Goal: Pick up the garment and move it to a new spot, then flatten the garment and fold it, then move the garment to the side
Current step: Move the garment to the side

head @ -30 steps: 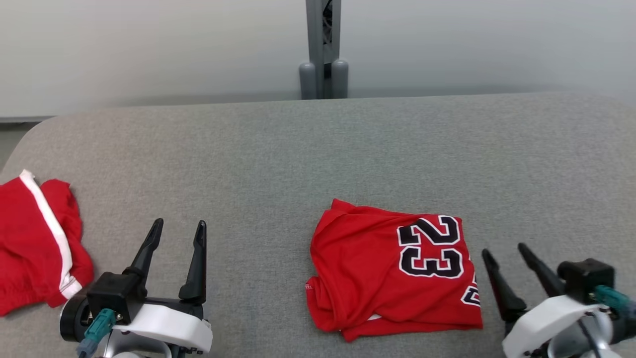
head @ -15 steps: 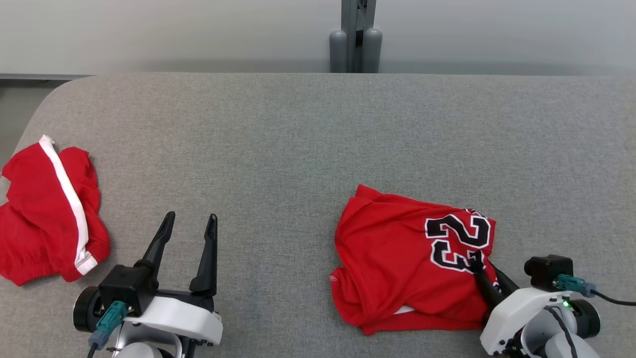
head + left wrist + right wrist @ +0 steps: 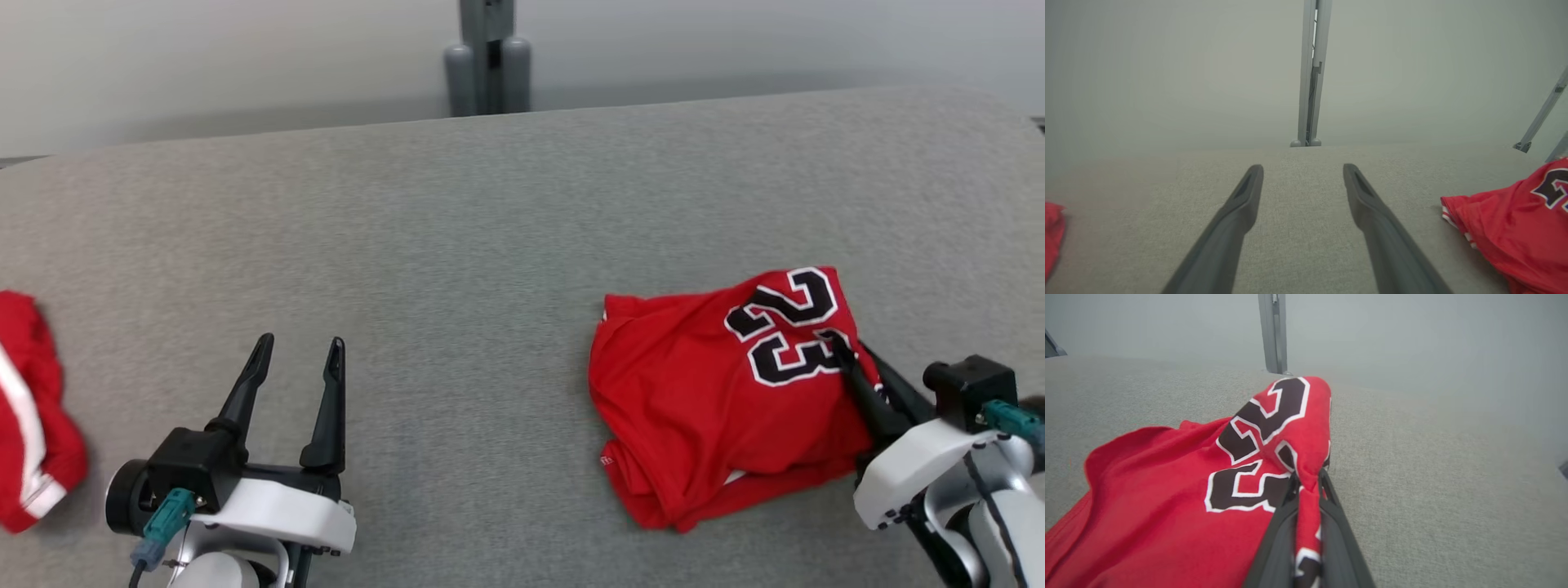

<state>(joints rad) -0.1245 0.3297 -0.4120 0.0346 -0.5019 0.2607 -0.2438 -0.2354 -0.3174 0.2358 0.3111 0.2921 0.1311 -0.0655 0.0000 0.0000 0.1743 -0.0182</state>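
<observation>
One numbered edge of the soft, light jersey (image 3: 702, 392) is clamped in the right end effector (image 3: 845, 347); cloth left of it should sag. Left end effector (image 3: 299, 343) gapes.

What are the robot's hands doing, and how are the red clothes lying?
Left gripper: open, holding nothing.
Right gripper: shut on the jersey.
Jersey: bunched up, its right edge pinched between the fingers.
Striped garment: crumpled at the left of the table, nothing touching it.
</observation>
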